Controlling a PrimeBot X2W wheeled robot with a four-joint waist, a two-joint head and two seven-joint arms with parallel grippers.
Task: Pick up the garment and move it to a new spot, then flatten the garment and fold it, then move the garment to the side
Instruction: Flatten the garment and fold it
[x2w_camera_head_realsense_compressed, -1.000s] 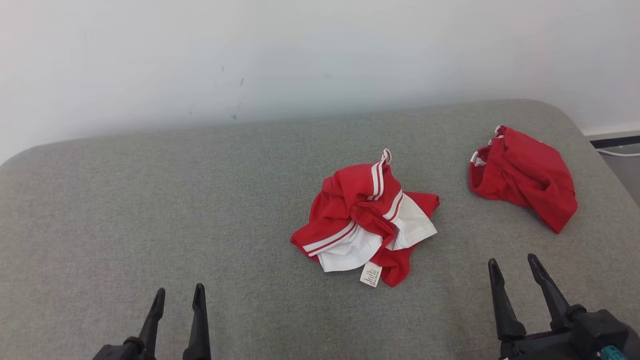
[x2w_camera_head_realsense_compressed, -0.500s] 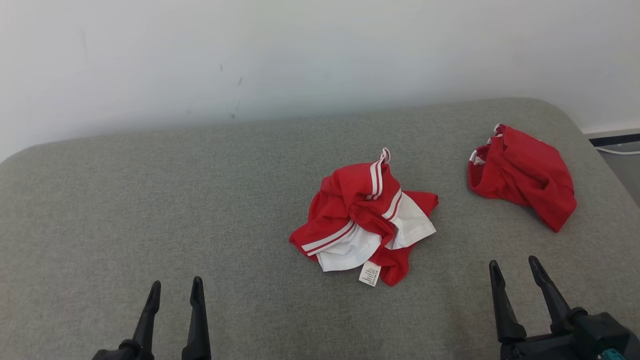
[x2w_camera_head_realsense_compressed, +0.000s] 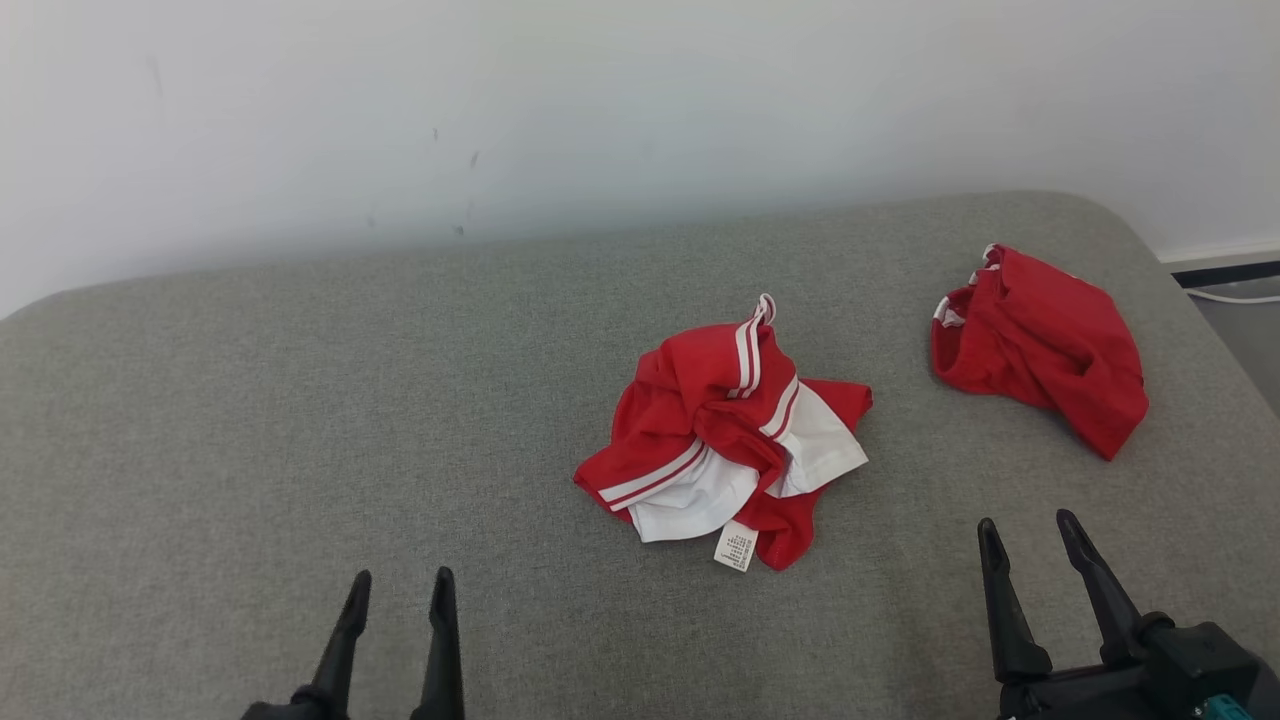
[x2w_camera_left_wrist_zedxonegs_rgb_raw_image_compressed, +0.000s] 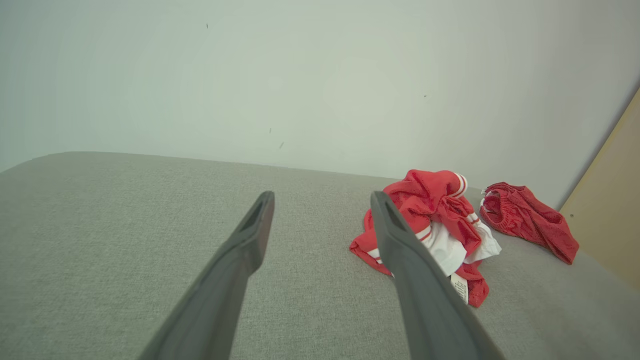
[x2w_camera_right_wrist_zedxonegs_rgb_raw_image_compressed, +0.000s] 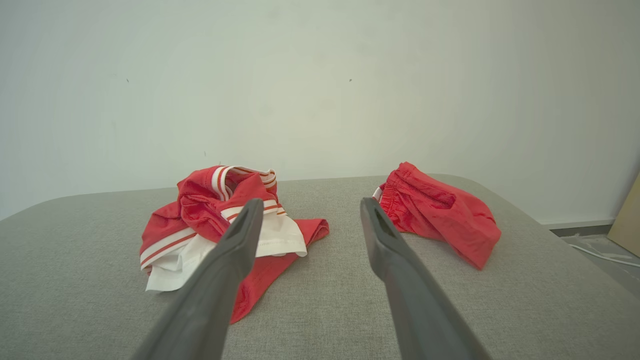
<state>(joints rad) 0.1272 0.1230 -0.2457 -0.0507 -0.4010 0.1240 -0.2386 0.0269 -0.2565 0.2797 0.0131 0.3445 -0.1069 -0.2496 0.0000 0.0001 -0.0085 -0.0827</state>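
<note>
A crumpled red garment (x2w_camera_head_realsense_compressed: 725, 435) with white panels, white stripes and a small white label lies in a heap on the grey cushion, right of centre. It also shows in the left wrist view (x2w_camera_left_wrist_zedxonegs_rgb_raw_image_compressed: 432, 220) and the right wrist view (x2w_camera_right_wrist_zedxonegs_rgb_raw_image_compressed: 220, 220). My left gripper (x2w_camera_head_realsense_compressed: 400, 577) hovers open near the front edge, well to the garment's lower left, with nothing between its fingers (x2w_camera_left_wrist_zedxonegs_rgb_raw_image_compressed: 322, 195). My right gripper (x2w_camera_head_realsense_compressed: 1026, 521) stands open at the lower right, also apart from the garment and holding nothing (x2w_camera_right_wrist_zedxonegs_rgb_raw_image_compressed: 311, 201).
A second, all-red bunched garment (x2w_camera_head_realsense_compressed: 1040, 345) lies near the cushion's right edge (x2w_camera_right_wrist_zedxonegs_rgb_raw_image_compressed: 440, 212). The grey cushion (x2w_camera_head_realsense_compressed: 250, 430) ends at a white wall behind. Floor and a cable (x2w_camera_head_realsense_compressed: 1235, 298) show past the right edge.
My left gripper has shifted to the right along the front edge, closer to the garment. The right gripper and both garments have stayed put; the camera drifted slightly.
</note>
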